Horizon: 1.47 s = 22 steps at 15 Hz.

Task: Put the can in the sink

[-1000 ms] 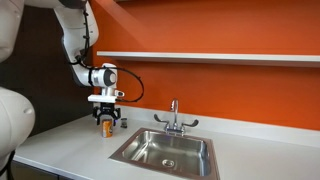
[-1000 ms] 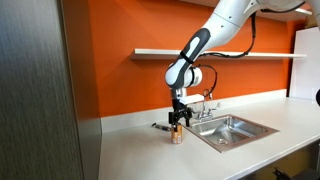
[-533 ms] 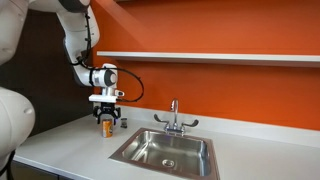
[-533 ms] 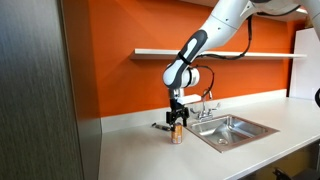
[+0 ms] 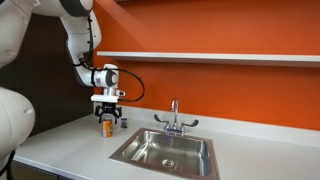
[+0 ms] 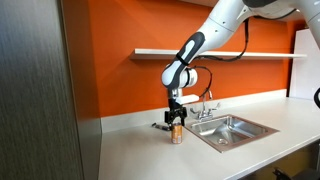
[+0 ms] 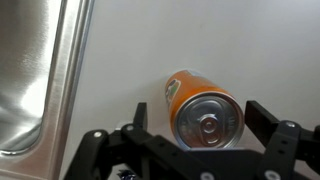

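Note:
The small orange can [image 5: 106, 129] with a silvery top stands upright on the white counter, to the left of the sink [image 5: 131, 150]. It also shows in an exterior view [image 6: 177, 136] and in the wrist view [image 7: 186, 92]. My gripper [image 5: 106, 117] hangs just above the can, with its fingers open on either side of the can's top [image 7: 200, 116] and gaps showing on both sides. The stainless steel sink [image 6: 240, 129] with its chrome faucet [image 5: 173, 116] lies beside the can. Its rim shows at the left of the wrist view [image 7: 70, 60].
A tiny dark object [image 5: 122, 125] lies on the counter behind the can, and it also shows in an exterior view [image 6: 158, 126]. An orange wall with a white shelf [image 5: 210, 57] runs behind the counter. A dark panel [image 6: 40, 90] stands at the counter's end.
The arm has shifted only very slightly over the can. The can has not moved and the fingers remain open.

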Motion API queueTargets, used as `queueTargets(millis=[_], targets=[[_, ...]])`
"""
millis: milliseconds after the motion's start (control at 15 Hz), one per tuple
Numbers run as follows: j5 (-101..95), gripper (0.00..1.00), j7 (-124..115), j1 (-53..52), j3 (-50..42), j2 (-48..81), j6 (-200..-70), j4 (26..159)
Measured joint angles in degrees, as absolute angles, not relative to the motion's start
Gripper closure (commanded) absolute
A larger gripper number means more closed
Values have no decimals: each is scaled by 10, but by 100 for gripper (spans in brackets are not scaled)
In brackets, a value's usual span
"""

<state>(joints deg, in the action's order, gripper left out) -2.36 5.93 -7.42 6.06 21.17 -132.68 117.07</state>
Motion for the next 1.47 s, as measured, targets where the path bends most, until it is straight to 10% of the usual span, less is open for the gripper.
queueTargets(millis=[1200,1267,1467], targets=[[-24,0,61,-73,60,229,-1325,1153],[-24,25,61,-73,60,230,-1325,1153],[-24,42,61,-73,60,230,-1322,1153]])
